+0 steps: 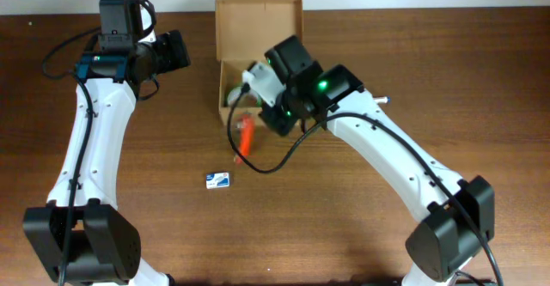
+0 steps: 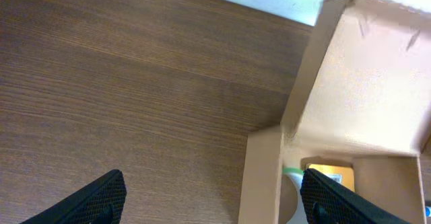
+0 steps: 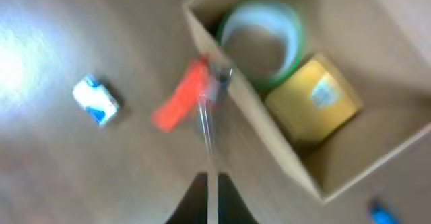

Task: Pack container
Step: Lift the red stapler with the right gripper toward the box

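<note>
The container [image 1: 258, 28] is a tan cardboard box at the back middle of the table, with its flap lid open. In the right wrist view the container [image 3: 269, 133] holds a green tape roll [image 3: 259, 42] and a yellow cube [image 3: 313, 99]. My right gripper [image 3: 209, 178] is shut on the thin shaft of an orange-handled tool [image 3: 180, 104], which hangs by the box's front wall; the view is blurred. From overhead the tool [image 1: 245, 136] shows just in front of the box. My left gripper [image 2: 212, 204] stands open left of the container [image 2: 357, 83], holding nothing.
A small blue and white packet [image 1: 218, 179] lies on the wood table in front of the box, and the right wrist view shows the packet [image 3: 95, 99] too. A black cable loops from the right arm near the tool. A blue scrap [image 3: 380, 214] lies beside the box.
</note>
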Controlling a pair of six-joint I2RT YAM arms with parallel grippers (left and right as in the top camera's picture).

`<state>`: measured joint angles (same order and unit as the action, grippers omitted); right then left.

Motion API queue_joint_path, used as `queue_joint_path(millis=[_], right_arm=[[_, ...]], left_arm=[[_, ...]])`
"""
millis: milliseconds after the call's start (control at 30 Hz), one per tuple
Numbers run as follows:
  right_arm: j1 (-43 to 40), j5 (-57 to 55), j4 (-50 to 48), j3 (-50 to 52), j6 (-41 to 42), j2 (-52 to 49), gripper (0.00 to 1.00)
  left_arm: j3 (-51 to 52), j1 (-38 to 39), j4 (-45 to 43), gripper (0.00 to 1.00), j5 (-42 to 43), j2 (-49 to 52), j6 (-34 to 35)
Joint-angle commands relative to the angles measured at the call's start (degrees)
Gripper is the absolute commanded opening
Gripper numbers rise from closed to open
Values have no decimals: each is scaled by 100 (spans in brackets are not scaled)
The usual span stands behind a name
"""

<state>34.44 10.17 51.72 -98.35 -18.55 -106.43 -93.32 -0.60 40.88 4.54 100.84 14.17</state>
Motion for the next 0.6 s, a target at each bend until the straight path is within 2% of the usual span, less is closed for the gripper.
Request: queue_joint_path(millis=[0,133,300,567], right_arm=[[4,-299,-382,-109,-518,105,4],[0,-627,-782,-109,-743,105,4],[4,-907,-343,-111,101,111,4],[4,-831,-118,-372,706,385,3]], left_arm=[[26,9,-35,83,39,39,-105],[26,11,-101,83,48,39,-103],[7,11,31,83,61,-57,-105],[7,11,140,82,61,-496,-365]])
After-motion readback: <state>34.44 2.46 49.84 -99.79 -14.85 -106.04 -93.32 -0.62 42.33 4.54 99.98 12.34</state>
